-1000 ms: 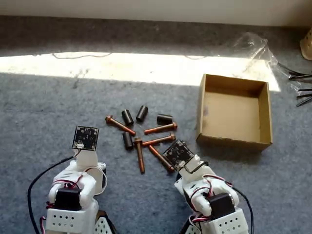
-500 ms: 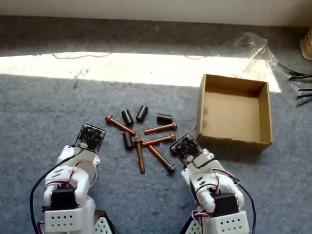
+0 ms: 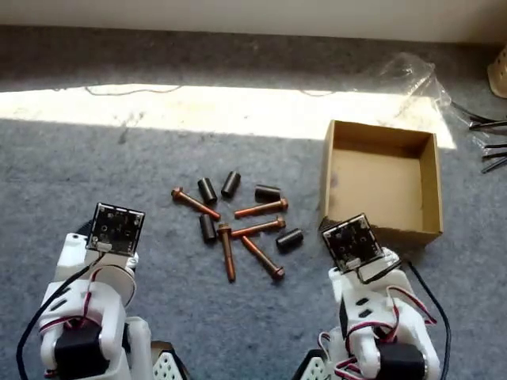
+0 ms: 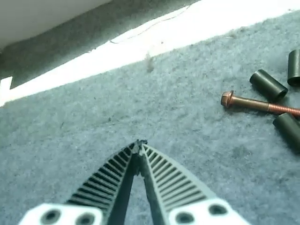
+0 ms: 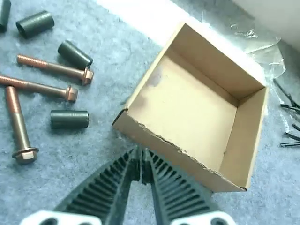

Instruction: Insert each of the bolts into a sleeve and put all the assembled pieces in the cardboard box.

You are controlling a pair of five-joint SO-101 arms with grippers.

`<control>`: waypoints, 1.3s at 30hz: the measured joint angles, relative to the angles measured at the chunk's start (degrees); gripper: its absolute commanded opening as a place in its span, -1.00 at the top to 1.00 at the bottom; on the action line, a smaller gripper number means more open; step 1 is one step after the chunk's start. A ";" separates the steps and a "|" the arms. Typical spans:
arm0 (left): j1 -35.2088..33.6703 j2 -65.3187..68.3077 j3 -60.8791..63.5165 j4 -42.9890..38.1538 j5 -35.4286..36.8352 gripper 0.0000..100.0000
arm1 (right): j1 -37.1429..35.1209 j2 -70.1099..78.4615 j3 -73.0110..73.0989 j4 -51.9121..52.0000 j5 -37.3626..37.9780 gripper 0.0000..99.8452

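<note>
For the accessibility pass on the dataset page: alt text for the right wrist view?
The right gripper, shut and empty, hangs over grey carpet just short of the near wall of an empty, open cardboard box. Beside the box lie three copper-coloured bolts and loose dark sleeves, none assembled.

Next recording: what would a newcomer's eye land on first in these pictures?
First, the scatter of copper-coloured metal bolts and short dark cylindrical sleeves lying loose on the grey carpet, mid-scene in the high view. To their right stands the open brown cardboard box, empty. Nearest the camera, the left gripper and right gripper are both shut on nothing, the right one close to the box's near wall.
</note>
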State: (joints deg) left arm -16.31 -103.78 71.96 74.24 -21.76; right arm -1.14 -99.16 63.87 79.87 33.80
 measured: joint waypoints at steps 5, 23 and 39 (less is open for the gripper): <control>0.00 2.55 -5.63 0.00 -0.09 0.99 | 0.26 17.49 -11.52 1.32 0.00 0.98; 8.70 57.76 -22.59 -1.14 9.32 0.99 | -10.99 59.25 -26.29 -5.36 1.76 0.98; 11.08 74.11 -14.33 -22.15 15.12 0.99 | -16.88 106.11 -71.21 17.41 21.89 0.98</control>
State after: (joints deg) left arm -5.23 -29.67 57.63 52.09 -6.64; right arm -18.02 6.95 -7.34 97.27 55.69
